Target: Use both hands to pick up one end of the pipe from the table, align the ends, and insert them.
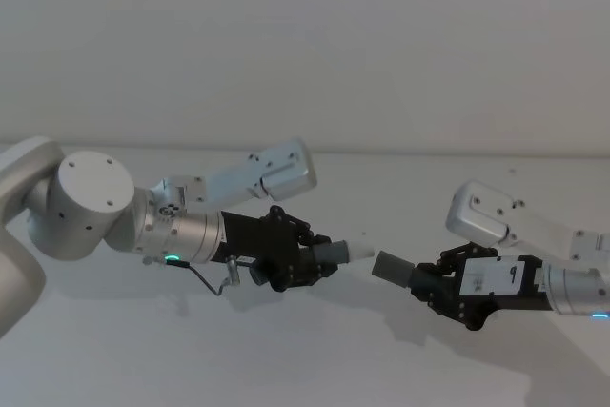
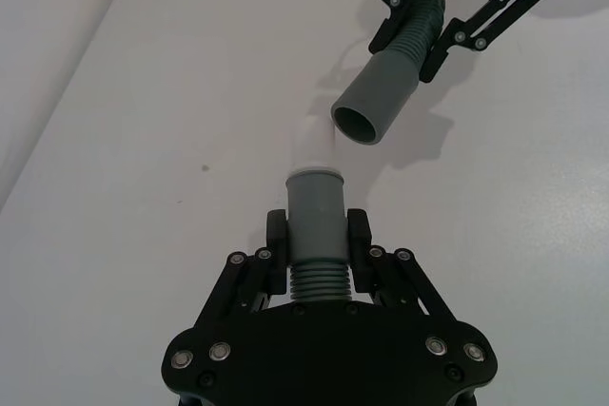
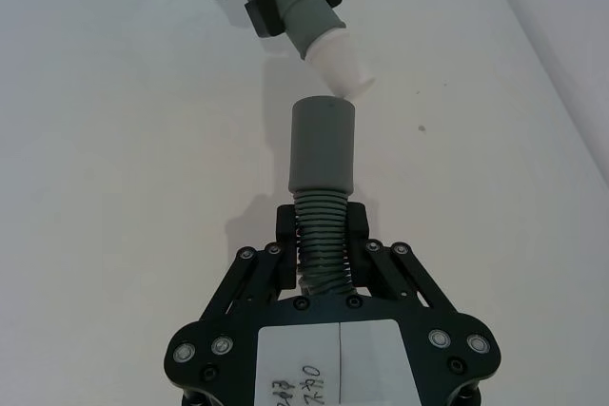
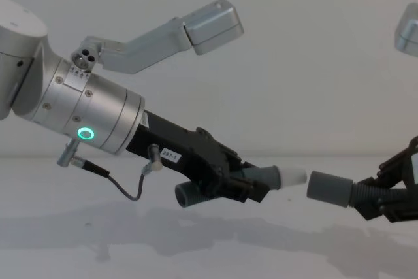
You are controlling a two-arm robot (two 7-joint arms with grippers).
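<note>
My left gripper (image 1: 315, 256) is shut on the short dark grey pipe piece (image 2: 315, 211) on its smooth cuff. The cuff ends in a white tip (image 2: 319, 145). My right gripper (image 1: 431, 285) is shut on the ribbed hose (image 3: 322, 244) behind its open grey cuff (image 3: 322, 149). Both pieces hang above the white table (image 1: 286, 359). The two ends face each other across a small gap, as the chest view shows between the white tip (image 4: 292, 176) and the hose cuff (image 4: 330, 189). The hose cuff sits slightly lower and off line.
A thin black cable (image 4: 124, 187) loops under the left wrist, beside its green ring (image 4: 85, 134). The short piece's other end (image 4: 186, 195) sticks out below the left gripper. A pale wall (image 1: 305, 45) stands behind the table.
</note>
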